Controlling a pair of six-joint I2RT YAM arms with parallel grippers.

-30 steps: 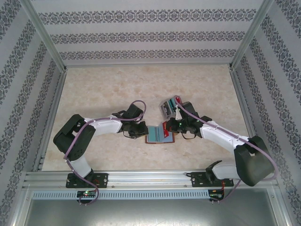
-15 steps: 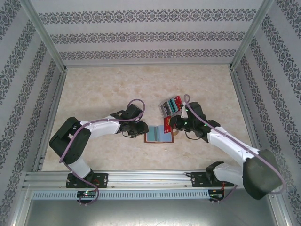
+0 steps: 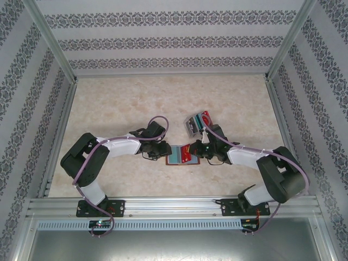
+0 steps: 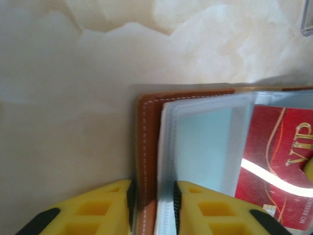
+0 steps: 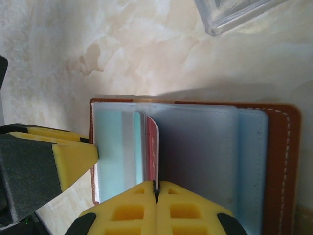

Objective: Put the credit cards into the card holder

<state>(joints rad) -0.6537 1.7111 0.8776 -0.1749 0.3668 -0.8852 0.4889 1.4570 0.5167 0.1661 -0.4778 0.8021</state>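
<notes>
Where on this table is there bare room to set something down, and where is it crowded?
Free: the far strip of table between back wall and clear tray, and the far-left corner beyond the left arm. Crowded: the centre, where left end effector and right end effector meet at the card holder, tray just behind.

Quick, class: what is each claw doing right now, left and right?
Left claw: closed on the card holder's edge.
Right claw: closed on a red card.
</notes>
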